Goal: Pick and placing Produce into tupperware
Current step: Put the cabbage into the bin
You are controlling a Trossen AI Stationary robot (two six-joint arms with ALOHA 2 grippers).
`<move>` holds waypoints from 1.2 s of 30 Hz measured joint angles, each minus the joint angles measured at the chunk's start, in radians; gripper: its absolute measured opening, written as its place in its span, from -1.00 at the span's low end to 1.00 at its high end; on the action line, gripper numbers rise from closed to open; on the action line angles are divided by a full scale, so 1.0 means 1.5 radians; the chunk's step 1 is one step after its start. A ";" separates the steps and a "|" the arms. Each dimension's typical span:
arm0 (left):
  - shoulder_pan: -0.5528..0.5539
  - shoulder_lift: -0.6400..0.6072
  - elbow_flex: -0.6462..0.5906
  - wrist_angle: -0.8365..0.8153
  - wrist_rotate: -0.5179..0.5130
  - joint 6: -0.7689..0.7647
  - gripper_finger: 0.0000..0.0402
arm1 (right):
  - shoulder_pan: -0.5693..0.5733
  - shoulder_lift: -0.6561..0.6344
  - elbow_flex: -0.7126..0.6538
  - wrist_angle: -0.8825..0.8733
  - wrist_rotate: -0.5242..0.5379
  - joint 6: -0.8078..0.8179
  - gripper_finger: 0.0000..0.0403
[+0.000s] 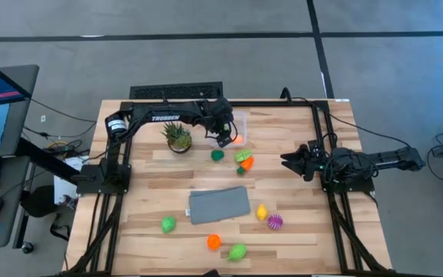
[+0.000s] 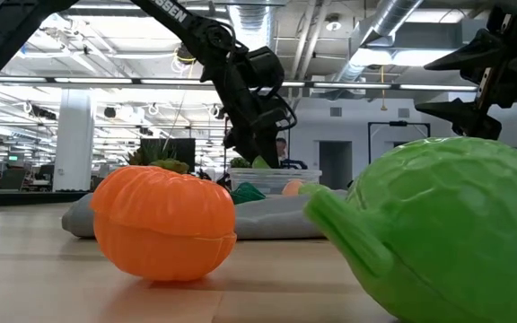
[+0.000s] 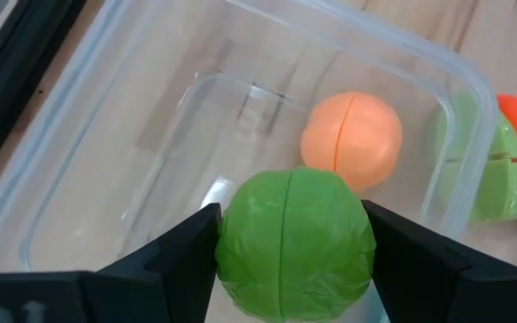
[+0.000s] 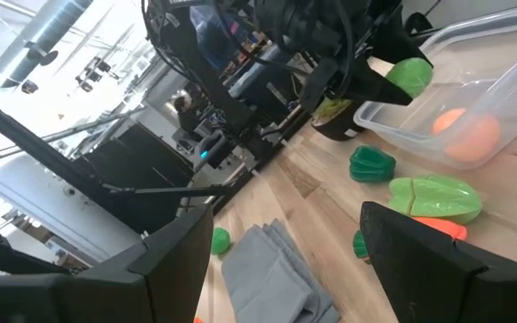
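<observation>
My left gripper (image 1: 223, 138) hangs over the clear tupperware (image 1: 241, 123) near the table's far edge, shut on a round green toy fruit (image 3: 294, 242). An orange fruit (image 3: 351, 139) lies on the tub's floor. Beside the tub, a dark green pepper (image 1: 218, 155) and a light green and orange piece (image 1: 244, 159) rest on the wood. Near the front edge lie a yellow fruit (image 1: 261, 212), a spiky purple one (image 1: 274, 222), two green ones (image 1: 168, 225) (image 1: 238, 251) and an orange pumpkin (image 1: 214, 241). My right gripper (image 1: 284, 160) waits open at the table's right side. My left gripper pinches the green fruit between its two fingers (image 3: 178, 256), one on each side of the ball (image 3: 240, 242). The fingers come from above, slanting down. The fruit is lifted clear, hanging over the tub's open top (image 4: 408, 76).
A spiky green potted plant (image 1: 178, 137) stands just left of the tub. A flat grey cloth (image 1: 219, 205) lies in the middle of the table. Black frame rails (image 1: 325, 138) run along the table's left, right and far sides.
</observation>
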 joint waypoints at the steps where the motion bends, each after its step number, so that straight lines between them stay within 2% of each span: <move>1: 0.002 0.000 0.000 0.003 -0.001 -0.006 0.17 | 0.000 0.000 0.000 0.000 0.000 0.000 0.52; 5: 0.017 0.001 0.019 -0.006 -0.005 -0.023 0.17 | 0.000 0.000 0.000 0.000 0.000 0.001 0.52; 8: 0.023 0.030 0.083 -0.061 -0.007 -0.012 0.17 | 0.000 0.000 0.000 0.000 0.000 0.001 0.52; 13: 0.024 0.127 0.229 -0.179 -0.006 0.017 0.17 | 0.000 0.005 0.000 0.001 0.001 0.010 0.52; 19: 0.032 0.174 0.331 -0.217 0.003 0.045 0.17 | 0.013 0.010 0.000 -0.001 -0.014 0.030 0.52; 27: 0.036 0.178 0.333 -0.300 -0.013 0.079 0.17 | 0.026 0.011 0.000 -0.001 -0.012 0.024 0.52; 36: 0.026 0.186 0.321 -0.299 -0.026 0.080 0.17 | 0.018 0.011 0.000 -0.001 -0.011 0.020 0.52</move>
